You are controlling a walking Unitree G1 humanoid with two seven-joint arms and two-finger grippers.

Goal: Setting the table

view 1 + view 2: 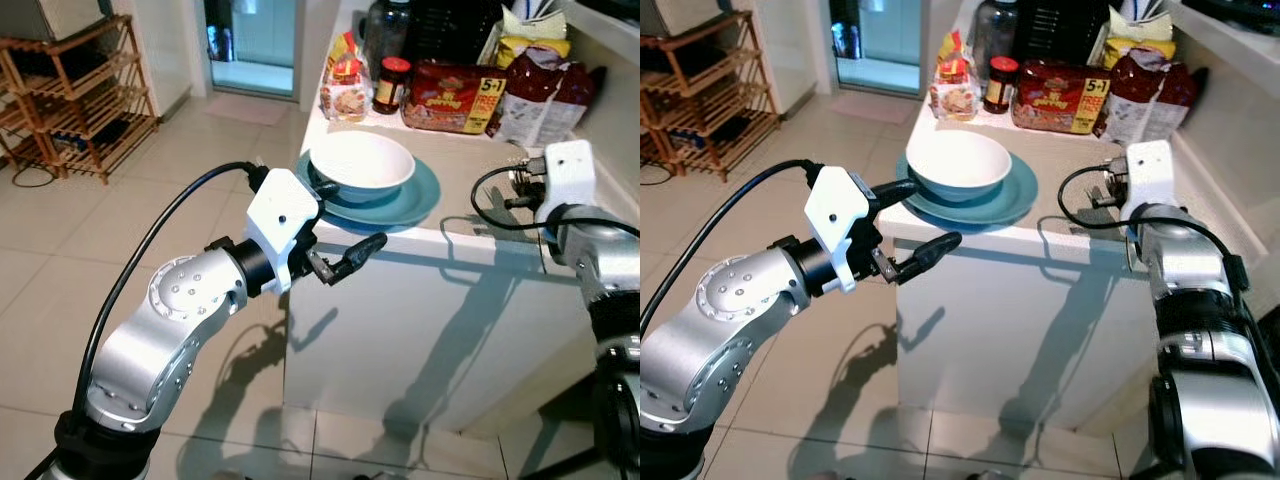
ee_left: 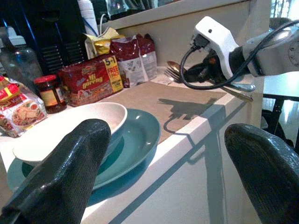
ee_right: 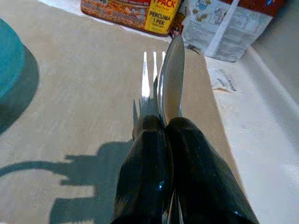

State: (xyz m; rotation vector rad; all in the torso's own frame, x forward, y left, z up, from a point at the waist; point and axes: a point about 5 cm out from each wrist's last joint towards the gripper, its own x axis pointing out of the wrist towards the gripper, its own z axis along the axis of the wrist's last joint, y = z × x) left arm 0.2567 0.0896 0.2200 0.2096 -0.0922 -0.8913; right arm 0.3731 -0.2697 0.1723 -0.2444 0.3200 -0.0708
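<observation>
The shiny metal spoon and fork [image 3: 161, 79] are clamped together in the right gripper [image 3: 167, 135] over the beige counter [image 3: 84, 93], right of the teal round plate [image 1: 405, 205]. The thin pair could slip. The left gripper [image 1: 335, 228] is spread, empty, near the plate.

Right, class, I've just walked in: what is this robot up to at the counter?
It is setting a place. The right gripper has its jaws shut on a spoon and fork above the beige placemat. The left gripper, jaws open, hovers at the counter edge beside the white bowl that sits on the teal plate.
</observation>
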